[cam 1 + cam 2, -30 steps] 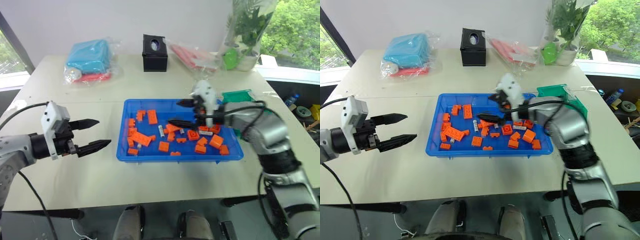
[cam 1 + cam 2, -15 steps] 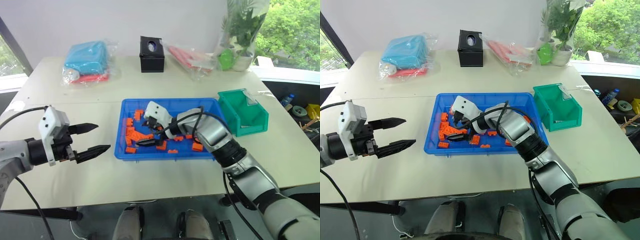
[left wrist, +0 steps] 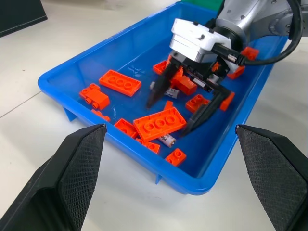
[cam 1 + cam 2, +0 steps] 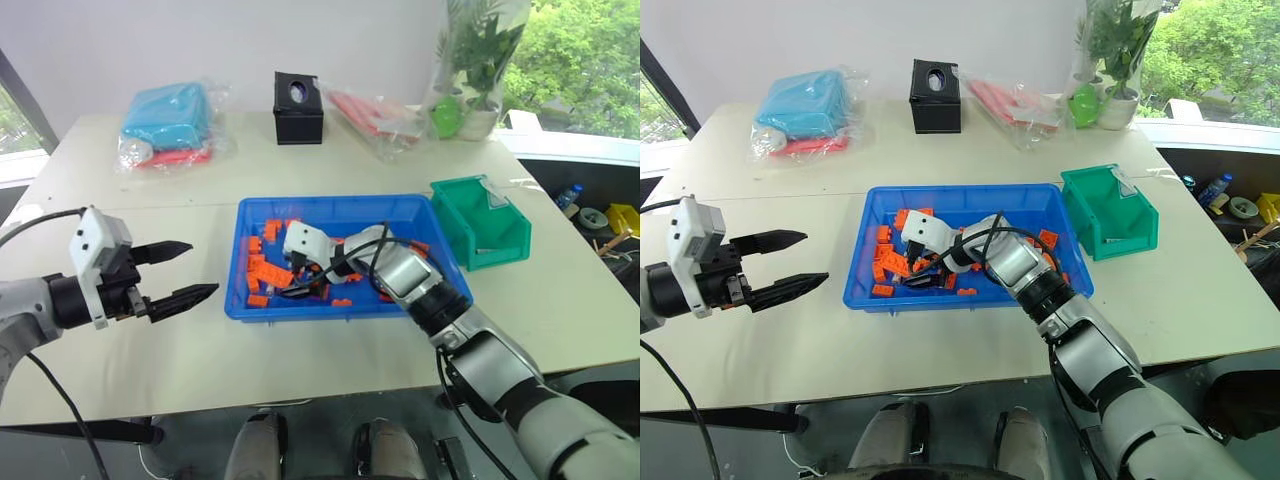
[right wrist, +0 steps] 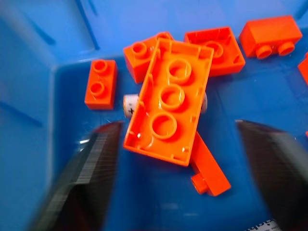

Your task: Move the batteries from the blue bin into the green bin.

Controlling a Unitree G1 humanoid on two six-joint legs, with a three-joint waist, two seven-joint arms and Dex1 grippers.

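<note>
A pale table (image 4: pixel 300 370) by the windows carries the work, with bagged bundles, a black box (image 4: pixel 297 94) and a potted plant (image 4: pixel 478 60) pushed to its far edge, probably to keep the middle free. The blue bin (image 4: pixel 330 310) lies in the centre and the green bin (image 4: pixel 480 222) stands just beside its right end, so the way between them is short. The right gripper (image 3: pixel 185 107) is low inside the blue bin, its two fingers spread apart and pinching nothing, standing on both sides of a wide orange block (image 3: pixel 159 123). One battery (image 5: pixel 130 105) lies half hidden under this block (its end shows a plus sign), which I judge is why the fingers go down here. Another battery (image 3: pixel 166 141) lies near the middle of the bin. The left gripper (image 4: pixel 180 272) hovers over the bare table, left of the bin, fingers open and empty, out of the way
</note>
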